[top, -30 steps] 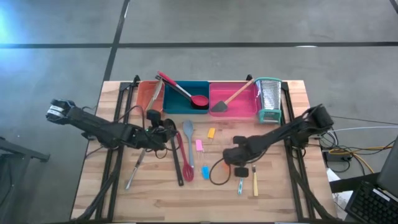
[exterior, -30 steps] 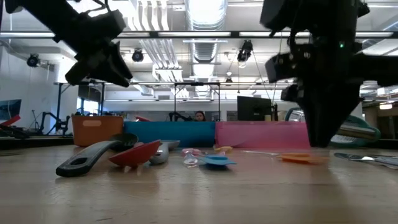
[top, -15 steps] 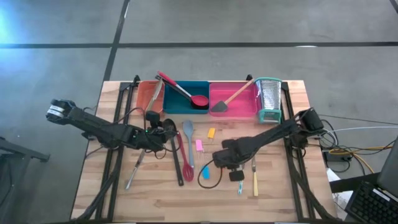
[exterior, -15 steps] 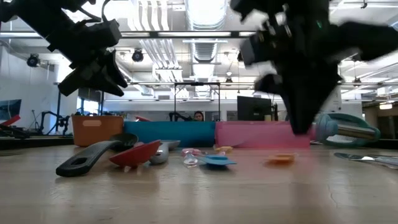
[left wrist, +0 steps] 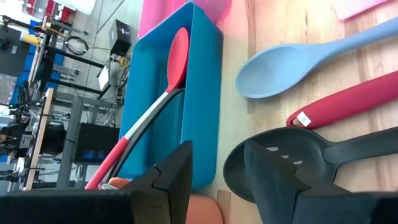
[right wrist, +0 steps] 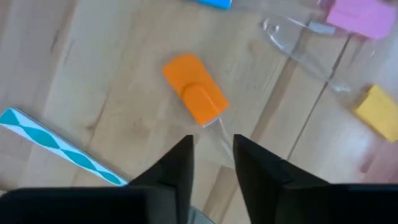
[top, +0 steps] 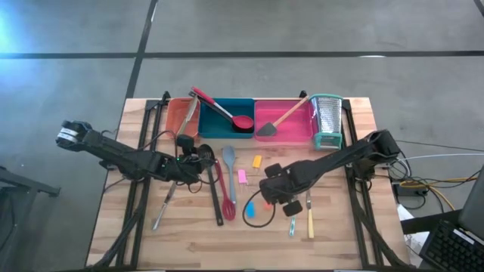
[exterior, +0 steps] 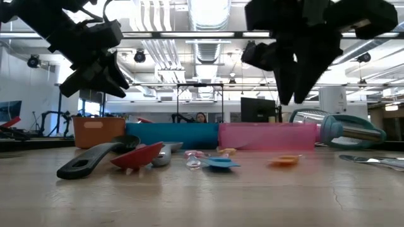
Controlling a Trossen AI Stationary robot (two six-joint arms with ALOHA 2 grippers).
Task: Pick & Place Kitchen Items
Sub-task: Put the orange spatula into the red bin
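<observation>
Orange small tool (right wrist: 194,94) lies free beneath the right gripper (right wrist: 211,163), its parted fingers cropped.

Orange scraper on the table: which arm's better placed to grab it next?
Right. The right gripper hovers over the orange scraper, empty. The left gripper is across the table by the black slotted spoon.
</observation>
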